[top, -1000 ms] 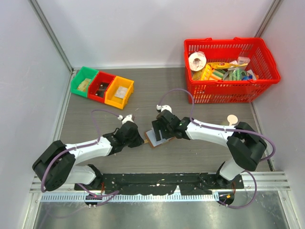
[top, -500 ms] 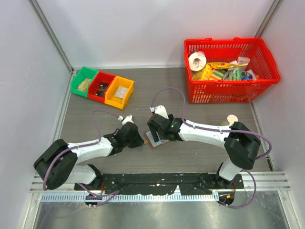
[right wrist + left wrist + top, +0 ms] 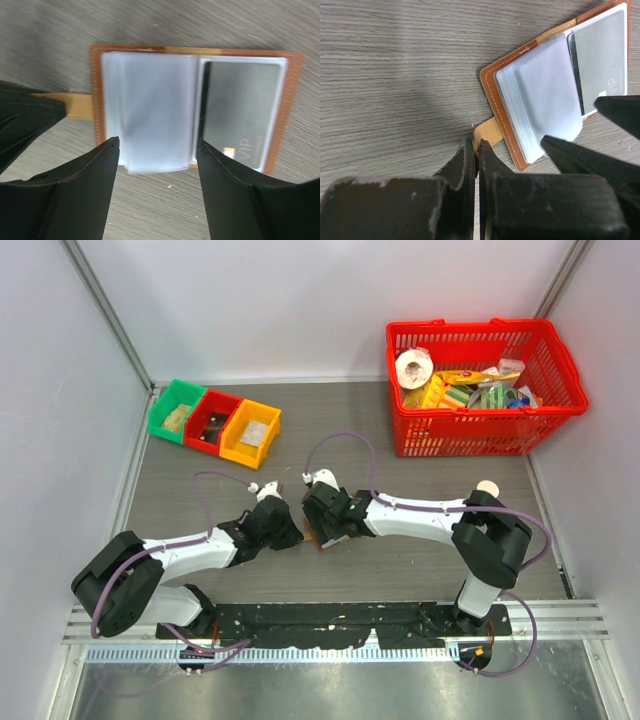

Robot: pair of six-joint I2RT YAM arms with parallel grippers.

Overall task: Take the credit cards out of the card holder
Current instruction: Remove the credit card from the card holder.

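— What is the surface?

— A grey wood-grain table [image 3: 330, 420] with pale walls around it. At its far left stand three bins [image 3: 214, 422], green, red and yellow. At its far right is a red basket [image 3: 470, 435] of packets.

— Where is the card holder [image 3: 200, 49]?

— It lies open and flat in the middle of the table, between the two arms. Clear sleeves [image 3: 150, 100] fan over one half. A grey credit card [image 3: 245, 105] marked VIP sits in the pocket of the other half.

— And the left gripper [image 3: 476, 147]?

— Its jaws are pressed together on the tip of the holder's tan strap [image 3: 487, 134].

— The right gripper [image 3: 158, 145]?

— It hovers over the sleeves with its fingers spread wide, one on either side of the stack's lower edge. It grips nothing.
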